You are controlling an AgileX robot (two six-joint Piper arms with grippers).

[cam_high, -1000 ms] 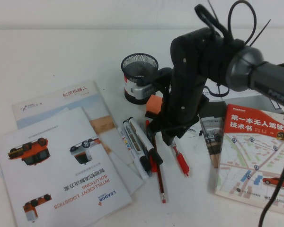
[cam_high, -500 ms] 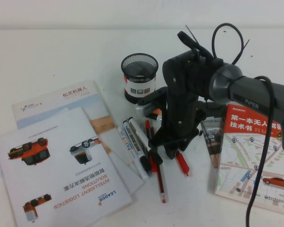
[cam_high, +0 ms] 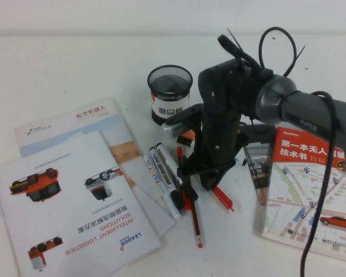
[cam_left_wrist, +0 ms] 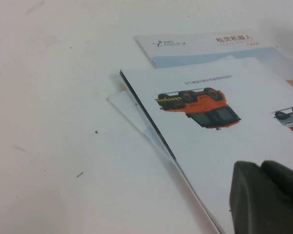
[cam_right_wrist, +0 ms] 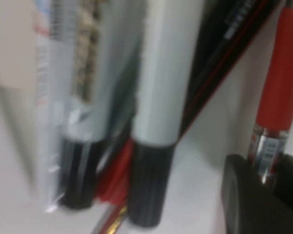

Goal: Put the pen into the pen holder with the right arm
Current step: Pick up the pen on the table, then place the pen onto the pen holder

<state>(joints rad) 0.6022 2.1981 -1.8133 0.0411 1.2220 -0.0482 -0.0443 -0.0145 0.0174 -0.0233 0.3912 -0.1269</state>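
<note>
The red pen (cam_high: pixel 222 197) lies on the table right of the markers, its upper part hidden under my right gripper (cam_high: pixel 206 183). In the right wrist view the pen (cam_right_wrist: pixel 283 83) runs down between the two black fingers (cam_right_wrist: pixel 239 195), which sit close on its clear middle section; my right gripper (cam_right_wrist: pixel 266 168) is shut on it at table level. The black mesh pen holder (cam_high: pixel 170 95) with a white label band stands upright behind and left of that gripper. My left gripper (cam_left_wrist: pixel 263 168) is shut and empty over a brochure (cam_left_wrist: pixel 219 136); it is out of the high view.
Two white markers with black caps (cam_high: pixel 167 173) and a thin dark-red pencil (cam_high: pixel 194 222) lie just left of the pen. Brochures (cam_high: pixel 75 196) cover the left front of the table. A red-and-white book (cam_high: pixel 311 184) lies on the right.
My right arm came straight down onto the pen. The pen's near end has shifted slightly right. The left arm has not moved.
</note>
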